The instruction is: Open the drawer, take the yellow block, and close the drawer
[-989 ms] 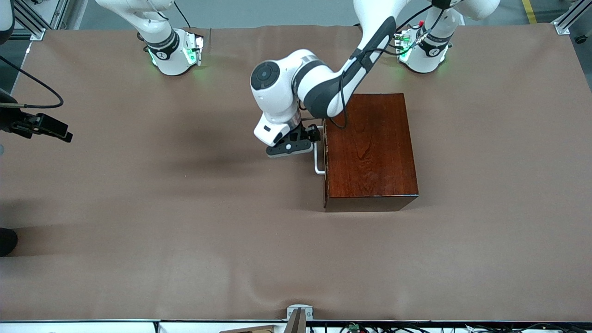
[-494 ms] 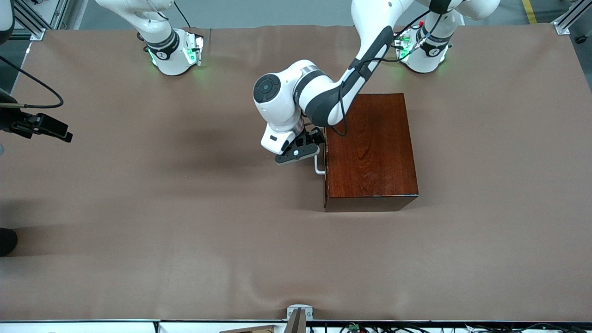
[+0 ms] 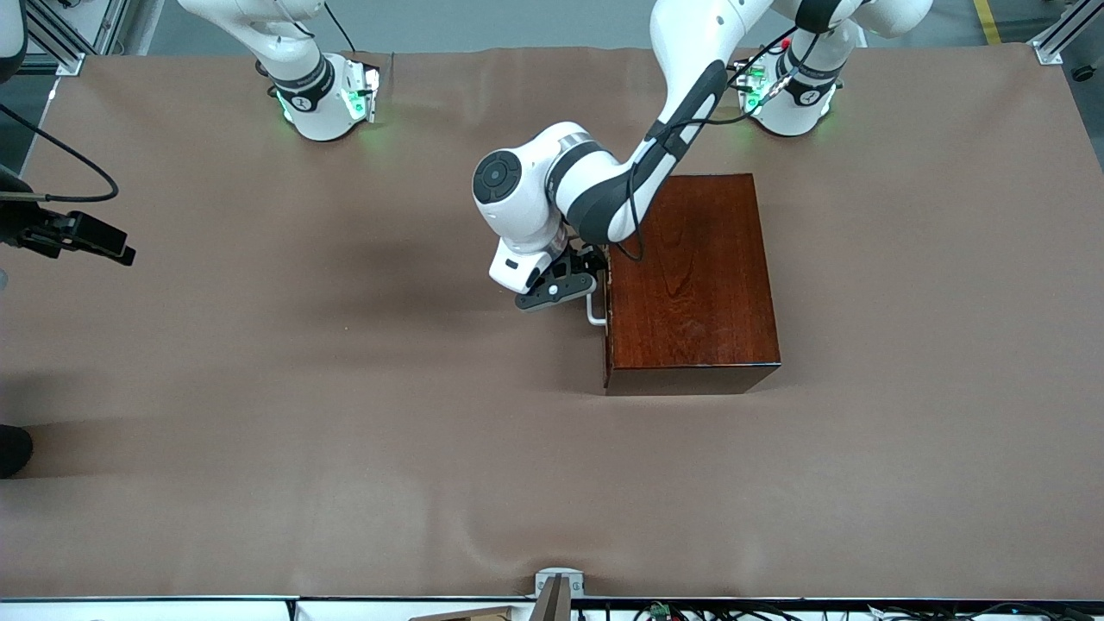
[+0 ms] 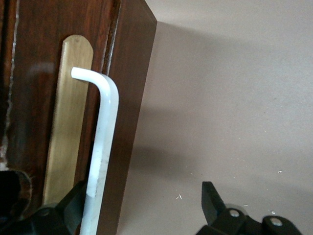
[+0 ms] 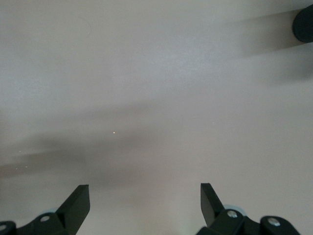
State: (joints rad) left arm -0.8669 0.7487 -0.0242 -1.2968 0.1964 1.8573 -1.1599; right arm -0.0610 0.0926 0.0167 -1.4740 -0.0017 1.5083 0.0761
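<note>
The glossy reddish-brown wooden box (image 3: 690, 280) keeps its drawer (image 4: 73, 137) shut, so the yellow block is presumably hidden inside. The left gripper (image 3: 576, 280) has come closer than a second ago, and its spread fingers (image 4: 212, 200) now straddle the white U-shaped bar handle (image 4: 102, 147), ready to clamp and pull. The right gripper (image 5: 145, 200) waits wide open above the brown table cloth (image 3: 302, 388).

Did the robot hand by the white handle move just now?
Yes. The left gripper has slid toward the wooden box, closing in on the drawer's white handle. The box stayed put.
</note>
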